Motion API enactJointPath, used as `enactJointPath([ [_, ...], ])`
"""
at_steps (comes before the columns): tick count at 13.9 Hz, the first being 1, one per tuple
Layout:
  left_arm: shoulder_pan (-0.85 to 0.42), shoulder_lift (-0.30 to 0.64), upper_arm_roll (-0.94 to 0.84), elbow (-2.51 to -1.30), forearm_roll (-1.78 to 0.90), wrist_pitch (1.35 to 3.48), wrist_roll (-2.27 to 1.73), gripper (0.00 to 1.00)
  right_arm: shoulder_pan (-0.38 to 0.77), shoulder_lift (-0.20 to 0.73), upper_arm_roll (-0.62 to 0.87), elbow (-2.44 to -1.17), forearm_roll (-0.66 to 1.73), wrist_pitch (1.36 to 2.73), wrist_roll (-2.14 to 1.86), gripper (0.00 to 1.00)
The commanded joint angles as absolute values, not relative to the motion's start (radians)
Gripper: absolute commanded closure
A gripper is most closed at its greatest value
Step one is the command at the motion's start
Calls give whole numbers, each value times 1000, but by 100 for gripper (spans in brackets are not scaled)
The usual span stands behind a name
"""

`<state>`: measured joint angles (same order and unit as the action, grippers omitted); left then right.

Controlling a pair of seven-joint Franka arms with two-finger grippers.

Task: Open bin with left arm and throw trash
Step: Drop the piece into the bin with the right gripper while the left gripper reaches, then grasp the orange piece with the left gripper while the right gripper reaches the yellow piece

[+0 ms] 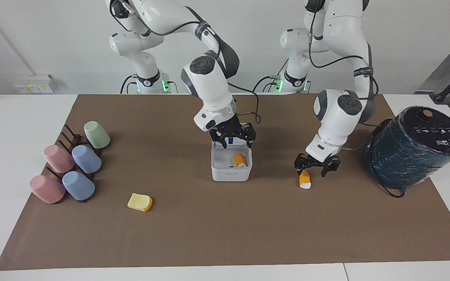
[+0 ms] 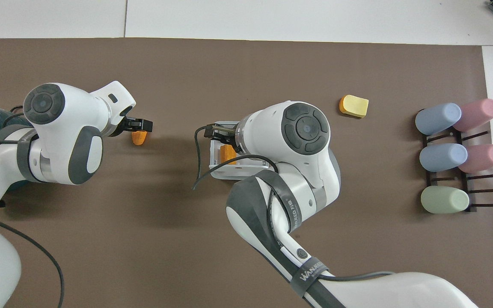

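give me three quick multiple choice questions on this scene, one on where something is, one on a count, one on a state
1. Where is the orange stub that is off the mat?
A. in the bin
B. on the cup rack
C. on the teal cylinder

2. How many pastel cups lie on the rack?
A. three
B. five
C. seven

3. What state is the right pincer in?
A. shut on a cup
B. shut on the yellow slice
C. open, holding nothing

Answers:
1 A: one orange stub lies inside the open white bin; the other stub is on the mat under the left pincer.
2 B: two pink, two blue and one green cup fill the rack.
3 C: the right pincer is over the bin with its fingers spread and empty; the yellow slice lies on the mat.
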<state>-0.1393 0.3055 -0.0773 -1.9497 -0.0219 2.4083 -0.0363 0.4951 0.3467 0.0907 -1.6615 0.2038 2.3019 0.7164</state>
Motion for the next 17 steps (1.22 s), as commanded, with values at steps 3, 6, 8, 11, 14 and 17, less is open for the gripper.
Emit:
enactJointPath([
  [3,-149,302,-74,-1988,-15,2457,-20,15,410,289,84,-1644,74,2258,713,0],
  [6,-161,314,-74,-2000,-15,2496,-20,20,326,265,84,-1644,18,2257,643,0],
  [8,-173,336,-72,-2009,-15,2542,-21,20,252,265,84,-1649,17,2256,518,0],
  [11,-173,347,-72,-2010,-15,2551,-20,22,152,273,86,-1658,17,2256,277,0],
  [14,-173,347,-72,-2010,-14,2549,-20,33,78,314,86,-1680,17,2296,15,0],
  [17,-172,347,-72,-2011,-14,2543,-20,59,38,379,86,-1687,17,2374,-153,0],
])
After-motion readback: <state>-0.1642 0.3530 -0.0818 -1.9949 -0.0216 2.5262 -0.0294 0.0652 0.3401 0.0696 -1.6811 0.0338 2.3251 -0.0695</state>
